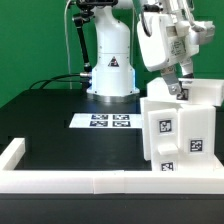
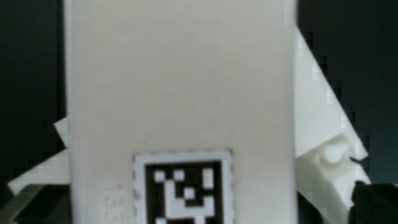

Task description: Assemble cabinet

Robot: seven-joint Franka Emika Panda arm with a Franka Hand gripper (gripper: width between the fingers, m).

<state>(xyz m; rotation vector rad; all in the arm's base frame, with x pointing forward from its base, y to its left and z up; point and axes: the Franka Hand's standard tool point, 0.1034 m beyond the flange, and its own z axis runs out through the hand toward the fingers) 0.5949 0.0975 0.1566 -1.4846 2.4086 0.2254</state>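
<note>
Right now we see the arm reaching down from above at the exterior view's right, with the hand sitting at the top of the cabinet. That white boxy body stands on the black tabletop, close to the corner formed by the near edge and the edge at the exterior view's right, just inside the low white border frame. We count three square black-and-white tags on the face turned toward us, two one above the other at the left and one at the right. A slimmer white piece rises behind the body's upper part, and the hand meets the cabinet about there.

From the exterior view we can tell that the fingers are apart; they show below the white casing of the wrist. The wrist view agrees: a tall white panel fills it, carrying one tag low on its face, with dark tabletop to either side and the fingertips visible at the bottom corners.

Further back, the marker board lies flat near the middle of the tabletop, just in front of the robot base, well apart from the cabinet.
</note>
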